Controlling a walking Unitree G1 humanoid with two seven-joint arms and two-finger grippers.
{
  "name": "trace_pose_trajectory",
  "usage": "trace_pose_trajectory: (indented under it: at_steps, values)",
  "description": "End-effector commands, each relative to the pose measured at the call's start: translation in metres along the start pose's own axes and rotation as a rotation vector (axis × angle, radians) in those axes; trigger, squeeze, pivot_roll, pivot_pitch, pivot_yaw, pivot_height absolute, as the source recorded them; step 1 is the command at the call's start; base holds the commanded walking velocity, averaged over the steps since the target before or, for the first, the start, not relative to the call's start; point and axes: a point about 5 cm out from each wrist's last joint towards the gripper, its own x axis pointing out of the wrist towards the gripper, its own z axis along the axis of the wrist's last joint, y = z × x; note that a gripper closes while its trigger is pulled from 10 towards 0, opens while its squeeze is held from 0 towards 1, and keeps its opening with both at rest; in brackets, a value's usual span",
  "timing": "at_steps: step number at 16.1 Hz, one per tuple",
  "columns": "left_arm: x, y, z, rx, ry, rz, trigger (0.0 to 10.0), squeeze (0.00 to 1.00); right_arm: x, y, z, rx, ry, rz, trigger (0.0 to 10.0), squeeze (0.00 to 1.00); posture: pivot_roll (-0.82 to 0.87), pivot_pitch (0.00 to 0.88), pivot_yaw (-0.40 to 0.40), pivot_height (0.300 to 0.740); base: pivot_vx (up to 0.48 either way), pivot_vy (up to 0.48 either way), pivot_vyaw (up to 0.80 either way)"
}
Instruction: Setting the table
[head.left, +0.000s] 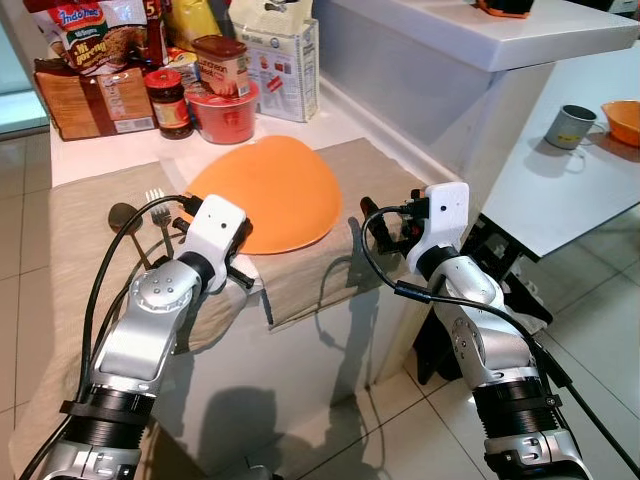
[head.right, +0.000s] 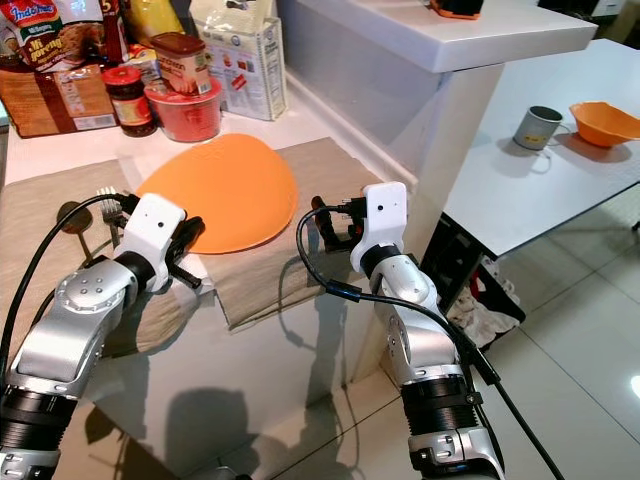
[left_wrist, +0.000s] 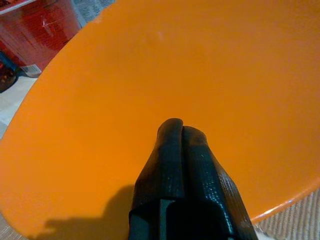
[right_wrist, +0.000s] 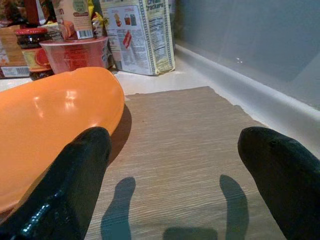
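An orange plate (head.left: 272, 192) lies on a beige placemat (head.left: 375, 175) on the white counter. A fork (head.left: 157, 200) and a spoon (head.left: 122, 214) rest on the mat to the plate's left. My left gripper (head.left: 192, 208) is at the plate's near-left rim. In the left wrist view its fingers (left_wrist: 175, 135) are pressed together over the orange surface with nothing between them. My right gripper (head.left: 385, 225) hovers open over the mat just right of the plate (right_wrist: 55, 120), near the counter's front edge. Its two fingers (right_wrist: 75, 170) stand wide apart.
Food packets, a red tub (head.left: 224, 115) and jars (head.left: 168, 102) crowd the back of the counter. A raised white ledge (head.left: 470, 40) borders the right side. Further right a lower white table holds a metal cup (head.left: 570, 127) and an orange bowl (head.left: 622, 120). Tiled floor lies below.
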Motion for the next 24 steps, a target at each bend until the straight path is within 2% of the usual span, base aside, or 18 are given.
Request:
trace_pose_trajectory:
  at_steps: [1, 3, 6, 8, 10, 15, 21, 22, 23, 24]
  values:
    - [-0.001, -0.015, -0.035, -0.024, 0.157, -0.063, 10.0, 0.0, 0.001, -0.003, 0.001, 0.007, 0.003, -0.003, 10.0, 0.0, 0.04, 0.0, -0.02, 0.74, 0.0, 0.0, 0.0]
    - [0.0, -0.016, -0.035, -0.02, 0.156, -0.069, 10.0, 0.0, 0.003, -0.001, 0.0, 0.009, 0.007, 0.012, 10.0, 0.0, 0.04, 0.0, -0.021, 0.74, 0.0, 0.0, 0.0]
    - [0.002, -0.018, -0.034, -0.015, 0.141, -0.087, 10.0, 0.0, 0.012, 0.004, 0.0, 0.094, 0.019, 0.051, 10.0, 0.0, 0.04, 0.0, -0.018, 0.74, 0.0, 0.0, 0.0]
    - [0.003, -0.021, -0.033, -0.018, 0.124, -0.106, 10.0, 0.0, 0.027, 0.009, -0.002, 0.172, 0.037, 0.077, 10.0, 0.0, 0.04, 0.0, -0.016, 0.74, 0.0, 0.0, 0.0]
    - [0.003, -0.022, -0.031, -0.019, 0.119, -0.108, 10.0, 0.0, 0.033, 0.011, 0.0, 0.185, 0.035, 0.079, 10.0, 0.0, 0.05, 0.0, -0.019, 0.74, 0.0, 0.0, 0.0]
    - [0.0, -0.021, -0.029, -0.014, 0.103, -0.116, 10.0, 0.0, 0.046, 0.01, -0.009, 0.341, 0.077, 0.044, 10.0, 0.0, 0.07, 0.0, -0.018, 0.74, 0.0, 0.0, 0.0]
    - [0.001, -0.022, -0.019, -0.013, 0.044, -0.133, 10.0, 0.0, 0.056, 0.017, -0.011, 0.343, 0.085, 0.059, 10.0, 0.0, 0.07, 0.0, -0.017, 0.74, 0.0, 0.0, 0.0]
    - [0.003, -0.019, -0.005, -0.029, -0.033, -0.1, 10.0, 0.0, 0.057, 0.018, -0.008, 0.301, 0.061, 0.064, 10.0, 0.0, 0.07, 0.0, -0.022, 0.74, 0.0, 0.0, 0.0]
    - [0.005, -0.014, 0.014, -0.057, -0.127, -0.053, 10.0, 0.0, 0.056, 0.017, -0.002, 0.169, 0.01, 0.07, 10.0, 0.0, 0.07, 0.0, -0.022, 0.74, 0.0, 0.0, 0.0]
    - [0.007, -0.01, 0.022, -0.084, -0.172, -0.014, 10.0, 0.0, 0.055, 0.016, 0.001, 0.114, -0.018, 0.063, 10.0, 0.0, 0.07, 0.0, -0.021, 0.74, 0.0, 0.0, 0.0]
